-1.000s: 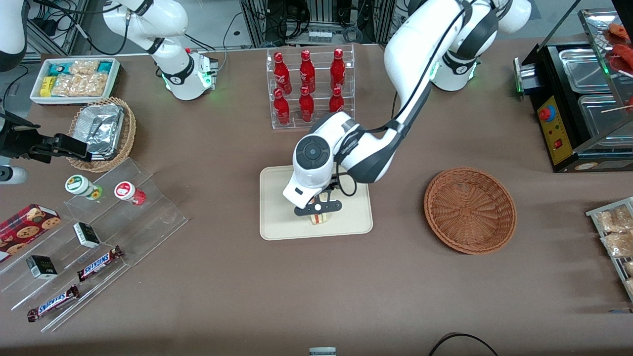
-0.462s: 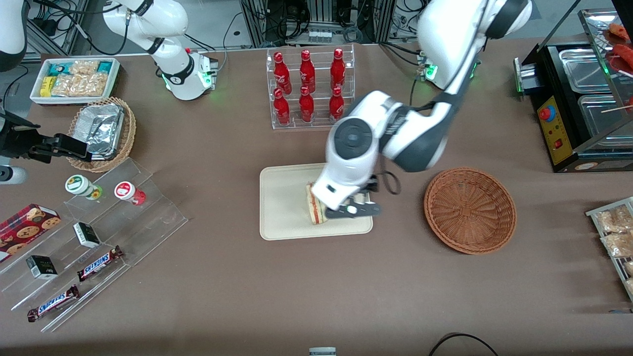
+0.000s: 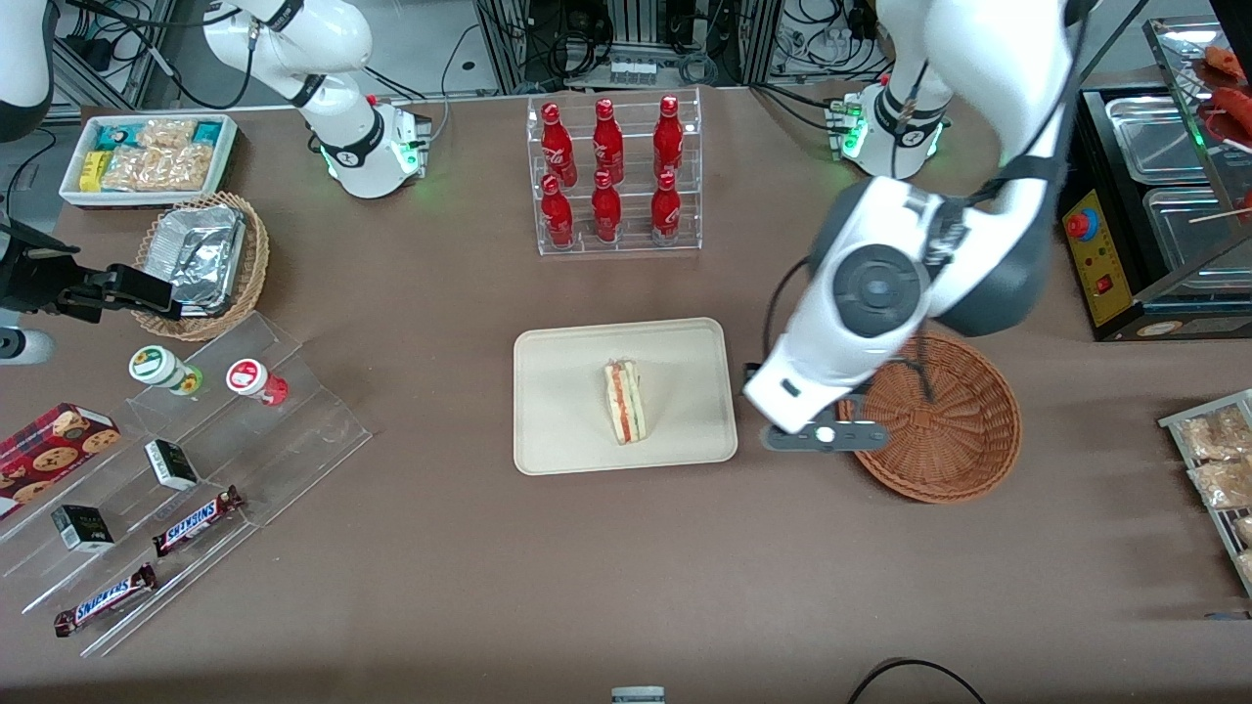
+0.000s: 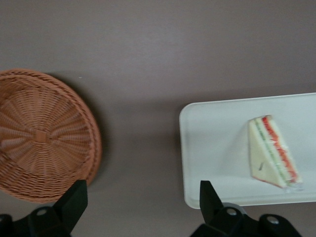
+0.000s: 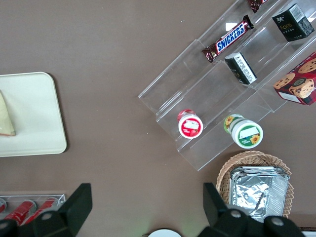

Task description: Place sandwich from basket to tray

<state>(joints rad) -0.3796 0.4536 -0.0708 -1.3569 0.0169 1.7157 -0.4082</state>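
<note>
The sandwich [image 3: 624, 401] lies flat on the tray [image 3: 562, 430], its long axis running toward the front camera, striped cut edge up. The pale, clear-wrapped wedge shows red, yellow and green layers. The gripper [image 3: 824, 436], fingers spread wide and empty, hangs between tray and basket [image 3: 963, 435].

Sandwich [image 3: 624, 401] lies on tray [image 3: 558, 440]; basket [image 3: 954, 450] beside tray; gripper [image 3: 824, 437] spread, above the gap between them.

brown table [image 3: 440, 567], tray [image 3: 558, 430], basket [image 3: 963, 460], tool [image 3: 825, 437] above
</note>
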